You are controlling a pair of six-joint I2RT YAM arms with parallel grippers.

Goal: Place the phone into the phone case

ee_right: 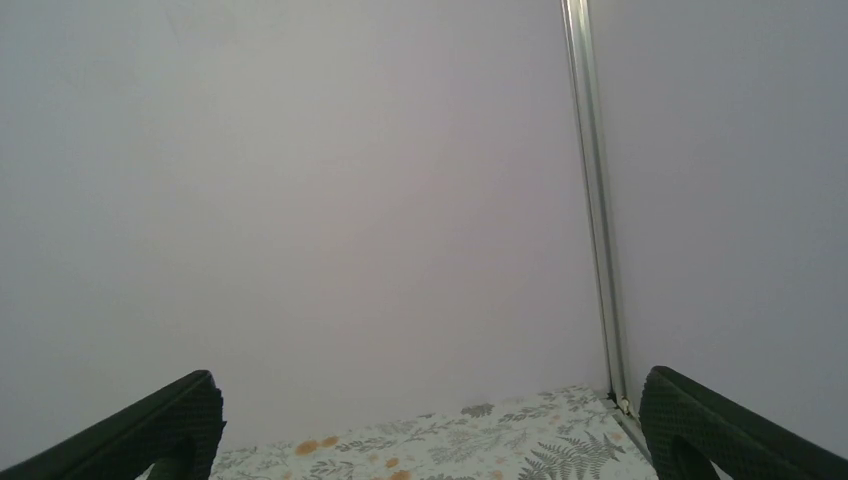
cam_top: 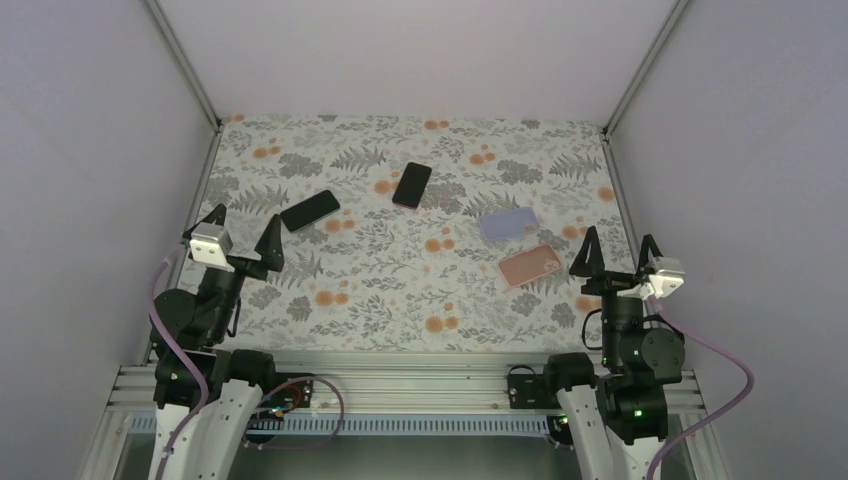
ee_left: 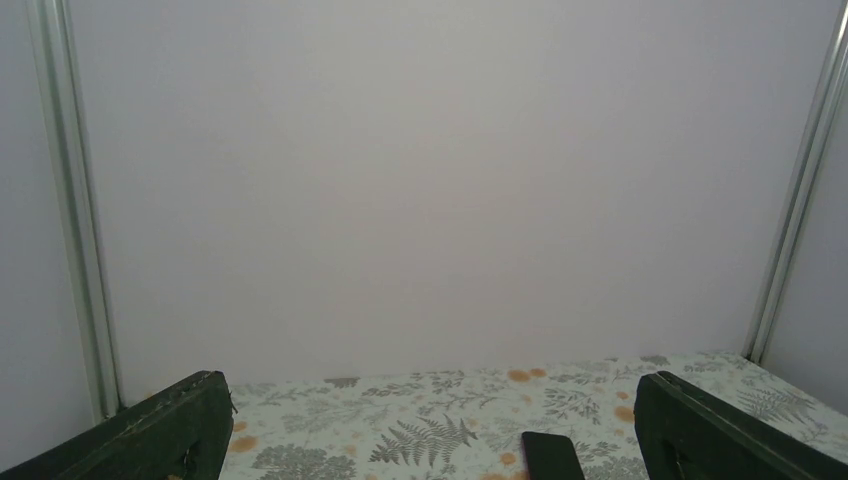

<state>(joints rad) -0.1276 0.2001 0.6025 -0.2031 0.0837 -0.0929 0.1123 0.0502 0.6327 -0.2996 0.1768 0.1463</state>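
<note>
Two glossy black slabs with rounded corners lie flat on the fern-printed counter [cam_top: 400, 290]. The pink-edged phone [cam_top: 411, 185] sits left of the matte lilac case [cam_top: 508, 224] and slightly farther back. Its long axis runs near-to-far, with the far end leaning right. The teal-edged phone [cam_top: 310, 210] lies well left of that case, crosswise, its right end farther back. A salmon case [cam_top: 531, 265] lies just nearer than the lilac one. The left pincer [cam_top: 243, 228] and right pincer [cam_top: 620, 245] are spread wide, gripping nothing.

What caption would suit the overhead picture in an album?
Both open, left gripper and right gripper flank two phones and two cases on the floral table.
</note>
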